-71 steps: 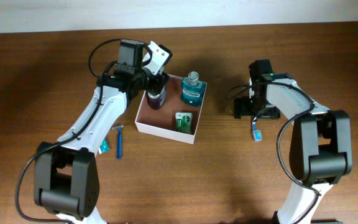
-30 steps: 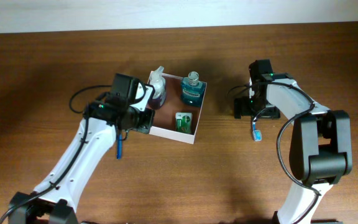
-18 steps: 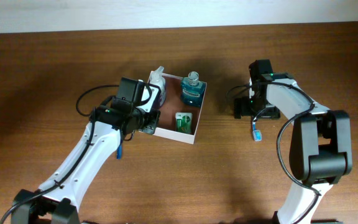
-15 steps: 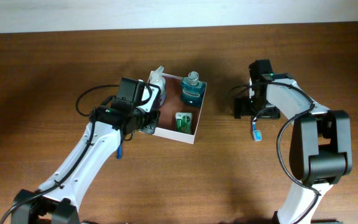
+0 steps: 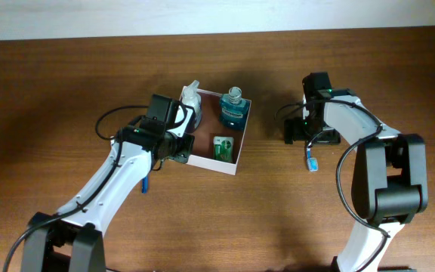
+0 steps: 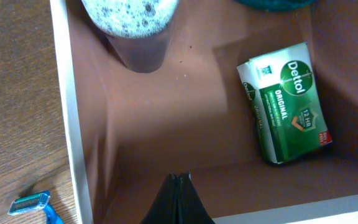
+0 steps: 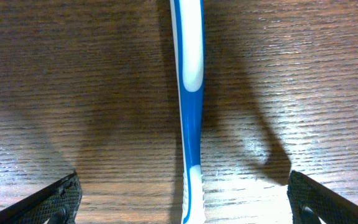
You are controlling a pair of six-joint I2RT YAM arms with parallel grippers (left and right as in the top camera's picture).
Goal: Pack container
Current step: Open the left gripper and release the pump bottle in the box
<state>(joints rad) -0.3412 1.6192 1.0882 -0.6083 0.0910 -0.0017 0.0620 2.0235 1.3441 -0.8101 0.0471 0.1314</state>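
Just now the pump bottle (image 5: 190,112) is being left standing on its own in the far left corner of the container (image 5: 202,162). A couple of seconds ago it was being gripped there by the left hand (image 6: 176,198). That hand is now being carried clenched and empty, fingertips pressed together, low over the container's near left part, after being swung out past the left wall and brought back in.

- The container is being kept on the worktop (image 5: 51,113) between the two arms, unmoved.
- Three things are being held inside it: the pump bottle far left, the teal mouthwash bottle (image 5: 232,110) far right, and the green soap packet (image 5: 223,147) lying flat at near right.
- The right hand (image 7: 186,194) is being held released, fingers spread wide to either side of the blue-and-white toothbrush (image 7: 189,93) on the worktop, well right of the container. No contact is being seen, and no change there over these seconds.
- The blue razor (image 6: 33,205) is being left on the worktop just outside the container's left wall, partly hidden under the left arm from above.

Judgement:
- The bottle step is being counted as done.
- Packing is being judged past halfway, with razor and toothbrush being left outside.
- The razor is being read as the left hand's likely next target. The hand would need opening first.
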